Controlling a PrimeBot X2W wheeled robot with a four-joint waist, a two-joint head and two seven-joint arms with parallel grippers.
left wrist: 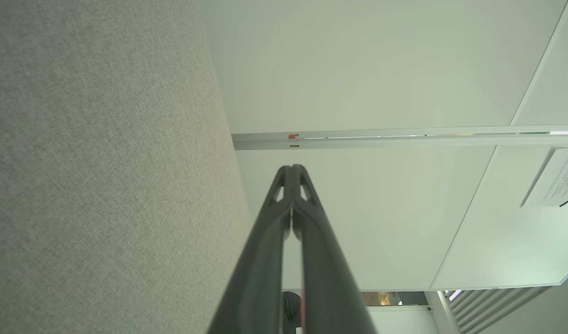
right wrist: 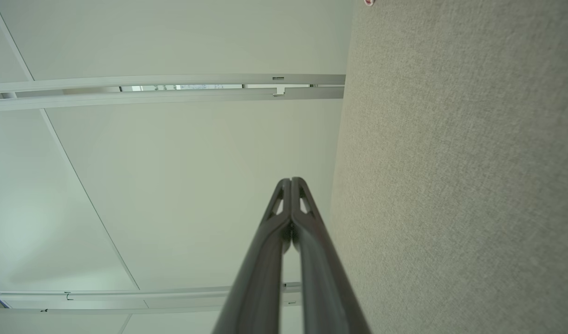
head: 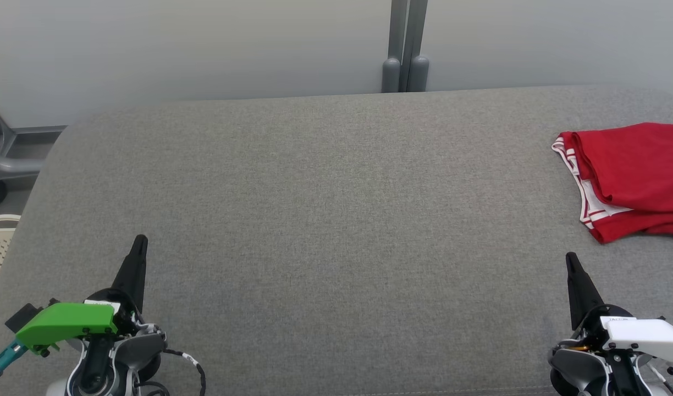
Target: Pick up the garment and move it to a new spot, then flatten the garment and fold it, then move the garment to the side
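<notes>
The left tool [head: 140, 242] and the right tool [head: 571, 259] sit at the near edge of the grey surface [head: 336, 209], each closed tight and holding nothing. The red garment [head: 633, 170], folded with white striped trim showing, lies at the surface's right side, beyond the right tool and apart from it.

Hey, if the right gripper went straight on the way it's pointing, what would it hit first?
Probably nothing nearby: the right gripper points past the red garment, along the grey surface toward the pale wall; depth unclear.
</notes>
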